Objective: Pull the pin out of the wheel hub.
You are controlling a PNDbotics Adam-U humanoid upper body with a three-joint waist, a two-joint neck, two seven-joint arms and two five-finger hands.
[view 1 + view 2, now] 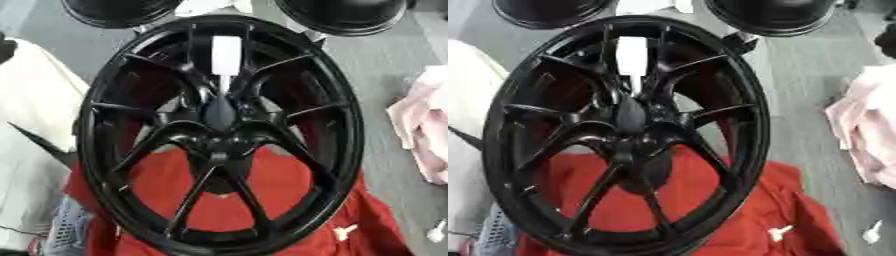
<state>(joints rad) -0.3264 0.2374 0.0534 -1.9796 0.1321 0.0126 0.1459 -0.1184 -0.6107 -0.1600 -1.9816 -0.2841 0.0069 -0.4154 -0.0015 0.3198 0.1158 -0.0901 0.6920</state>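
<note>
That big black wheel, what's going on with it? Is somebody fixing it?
Nobody is touching it right now. The black wheel fills the picture, with red cloth showing behind its spokes. A white pin with a thin stem still sits in the wheel, pointing down toward the dark hub. Neither of the robot's hands shows in either view, so the pulling has not started. Pink cloth lies off to the right on the grey floor.
</note>
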